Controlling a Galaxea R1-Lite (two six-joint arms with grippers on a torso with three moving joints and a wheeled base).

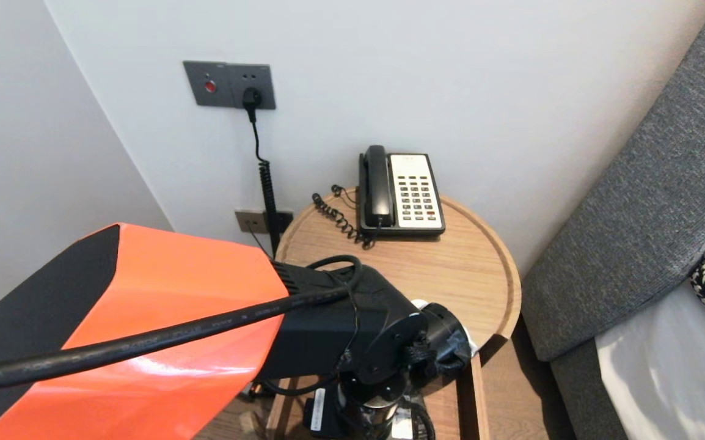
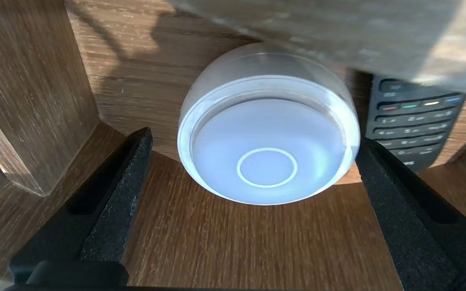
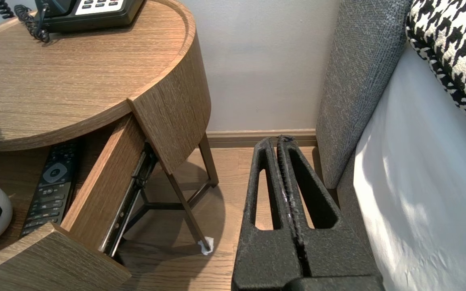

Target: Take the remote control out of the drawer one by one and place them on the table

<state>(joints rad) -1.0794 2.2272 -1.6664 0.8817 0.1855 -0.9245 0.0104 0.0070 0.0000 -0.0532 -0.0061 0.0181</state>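
Down in drawer [image 2: 225, 250], left fingers [image 2: 116, 194] wide, white dome [image 2: 267, 141] between

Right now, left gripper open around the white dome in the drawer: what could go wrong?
1. The left gripper sits off-centre on the white dome: one finger almost touches it, the other stands apart, so closing may drag it sideways.
2. The remote lies right beside that near finger and could get nudged.
3. The tabletop overhangs the drawer; a straight lift could hit it.
Right gripper is shut, parked away.
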